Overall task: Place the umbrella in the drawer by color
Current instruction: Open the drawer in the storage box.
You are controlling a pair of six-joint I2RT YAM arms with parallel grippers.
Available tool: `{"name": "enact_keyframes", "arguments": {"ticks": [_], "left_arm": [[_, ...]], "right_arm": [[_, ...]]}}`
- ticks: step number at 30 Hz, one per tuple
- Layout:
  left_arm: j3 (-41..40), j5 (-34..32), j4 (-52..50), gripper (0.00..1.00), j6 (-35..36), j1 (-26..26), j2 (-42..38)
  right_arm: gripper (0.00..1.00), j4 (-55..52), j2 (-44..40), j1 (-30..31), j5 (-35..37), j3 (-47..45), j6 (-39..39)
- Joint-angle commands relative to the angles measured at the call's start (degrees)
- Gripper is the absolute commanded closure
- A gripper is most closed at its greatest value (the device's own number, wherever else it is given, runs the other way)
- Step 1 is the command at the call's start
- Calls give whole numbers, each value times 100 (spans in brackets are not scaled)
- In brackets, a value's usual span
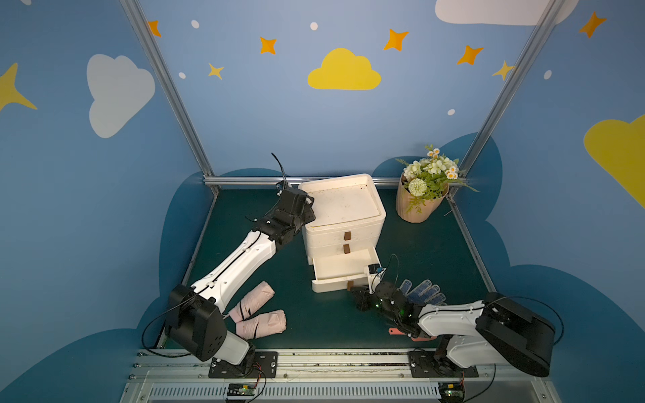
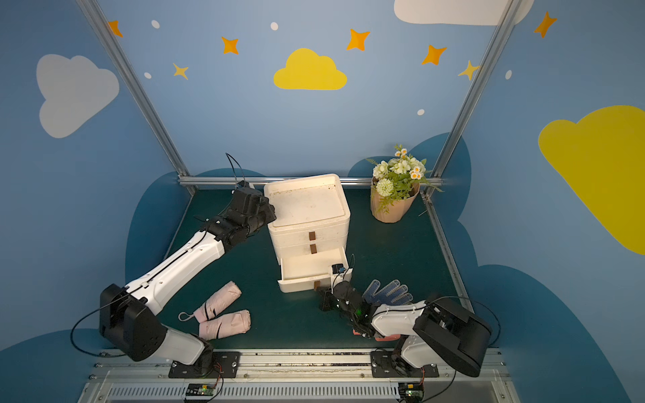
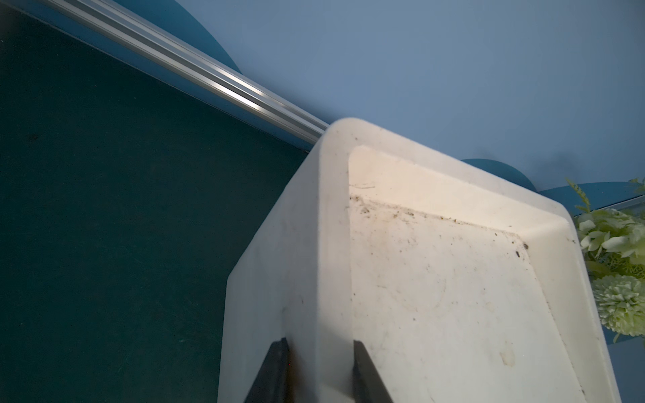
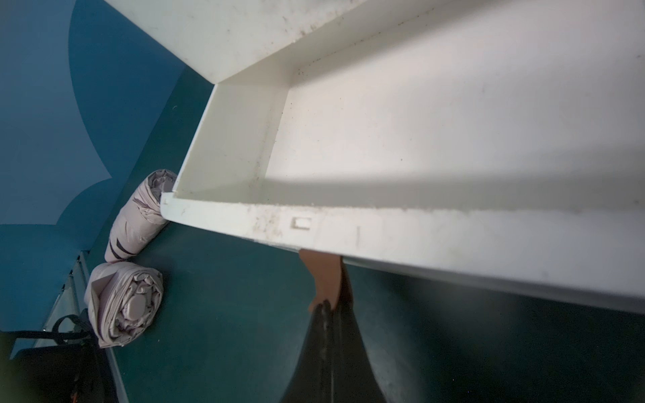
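Right pincer [image 4: 330, 304] of mine is closed on the brown tab [image 4: 321, 272] at the front of the lowest drawer [image 1: 343, 265], and this drawer, 1 of 3, stands open and empty. Left pincer [image 3: 319, 345] grips the raised rim of the cabinet [image 1: 342, 204], with 1 finger on the outer wall and 1 inside the top recess, so the cabinet cannot slide when I pull.

The umbrellas are 2, both pink and folded: the far umbrella [image 1: 253, 300] and the near umbrella [image 1: 261, 324] lie side by side on the green mat [image 1: 314, 321] close to the base of my left arm, well apart from the drawer, and neither is held.

I judge that the step in hand is opening the drawer, and it looks almost complete. To do it well I must pull straight along the line of the drawer, not sideways and not upward, because the tab is thin and may bend or slip out from my fingers. I should stop when the opening is long enough for a folded umbrella and not draw the drawer fully out. Then I open the right fingers first, and only after this I move away. All 3 tabs look the same brown, so which drawer belongs to pink I cannot tell.
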Motion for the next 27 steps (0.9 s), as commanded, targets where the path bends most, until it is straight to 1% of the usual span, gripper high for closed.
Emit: {"name": "enact_keyframes", "arguments": {"ticks": [1,6,12,13,14,15,17,20,21,23,25,27], "left_arm": [[-71,937,-596,97,-279,-105,180],[3,1110,-596,97,-199,-100,235],[104,1434,-600,96,-111,-116,337],[124,1502,-604,95,-76,-117,353],[146,1579,-625,94,-36,-119,375],[183,1649,-631,92,15,-118,387],[246,1738,-690,88,113,-123,378],[367,1737,-878,82,249,-116,307],[401,1699,-957,79,301,-118,253],[448,1551,-1145,67,395,-108,62],[419,1320,-1357,58,458,-101,-194],[306,1072,-1596,53,490,-91,-529]], "right_arm": [[100,-1041,-276,199,95,-124,-196],[100,-1640,-690,282,253,-206,-456],[100,-2217,-970,300,483,-157,-664],[97,-2345,-1014,295,500,-103,-756],[85,-2527,-1064,300,493,-29,-873],[75,-2708,-1132,304,444,62,-1034],[67,-3102,-1326,300,354,258,-1312],[63,-3705,-1855,308,155,579,-1838],[62,-3884,-2065,312,81,659,-2040],[61,-4306,-2568,317,-43,879,-2506],[59,-4664,-3127,315,-59,1057,-2936],[57,-4752,-3585,315,7,1120,-3148]]}}
